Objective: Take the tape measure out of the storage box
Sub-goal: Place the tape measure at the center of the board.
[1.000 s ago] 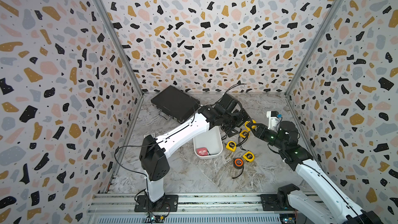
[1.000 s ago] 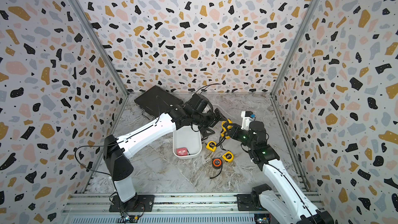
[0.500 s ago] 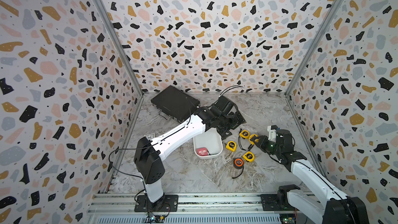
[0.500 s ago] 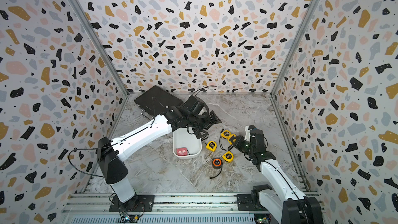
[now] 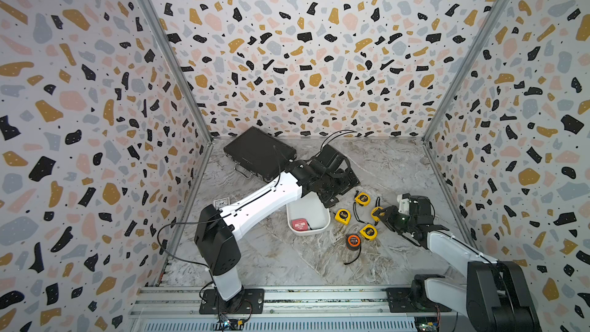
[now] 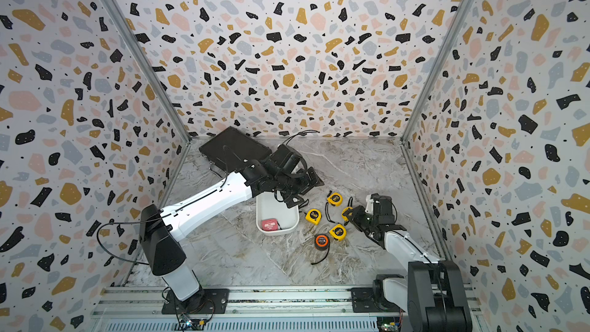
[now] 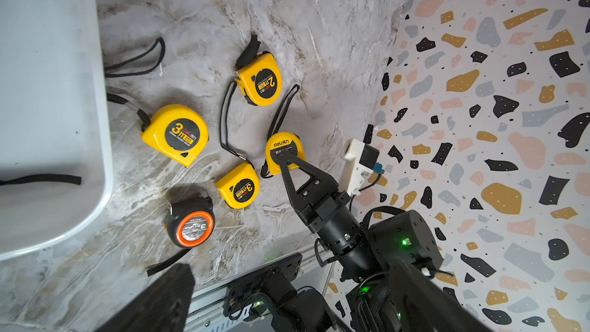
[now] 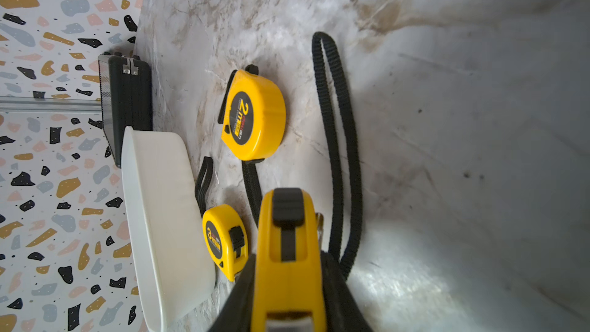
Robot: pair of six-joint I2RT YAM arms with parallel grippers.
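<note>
The yellow tape measure (image 7: 281, 145) was outside the storage box (image 5: 319, 232), pinched on edge between the fingers of the right hand (image 5: 383, 215) low over the marble-patterned counter (image 5: 287, 260), well to the right of the box. Whether its underside touched the counter could not be told. In the right wrist view its black slide lock faced the camera, and its black wrist strap (image 8: 338, 138) lay in a long loop on the counter.

Four more tape measures lay flat on the counter between the held one and the box. A yellow one marked 2 m (image 7: 260, 83) lay farthest back, a larger yellow one marked 3 m (image 7: 175, 134) just beside the box wall, and a smaller yellow one marked 3 m (image 7: 239, 186) near the held one. A black-and-orange one (image 7: 191, 223) lay nearest the front rail.

The white storage box held a red tape measure (image 6: 269, 224) at its near end.

The left hand (image 5: 338, 191) hung above the far end of the box with its fingers spread wide and nothing between them. Behind it a flat black case (image 5: 258, 154) lay near the back left corner.
</note>
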